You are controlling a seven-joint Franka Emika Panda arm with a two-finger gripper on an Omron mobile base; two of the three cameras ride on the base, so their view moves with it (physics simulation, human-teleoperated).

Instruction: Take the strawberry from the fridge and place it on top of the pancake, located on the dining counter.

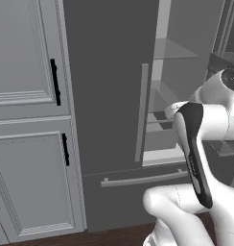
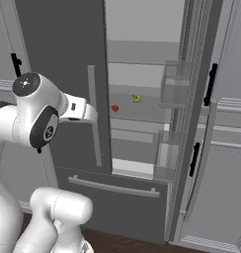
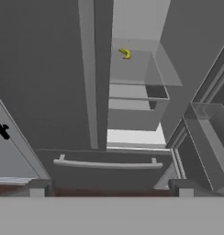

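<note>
The fridge point(image 2: 58, 39) stands with its left door shut and its right door point(image 2: 191, 123) swung wide open. On a pale middle shelf inside lies the tiny red strawberry point(image 2: 115, 108). My gripper point(image 3: 110, 189) hangs in front of the fridge point(image 3: 40, 69), about level with the lower shelves, well short of the shelves. Its two fingertips point(image 3: 38, 187) are spread wide apart with nothing between them. The pancake and the dining counter are out of view.
A small yellow curved item point(image 2: 137, 99) lies on the same shelf, right of the berry. The left door's long bar handle point(image 3: 88, 69) borders the opening. Clear door bins point(image 2: 174, 89) jut from the open door. Light grey cabinets point(image 1: 28, 96) flank the fridge point(image 1: 109, 72).
</note>
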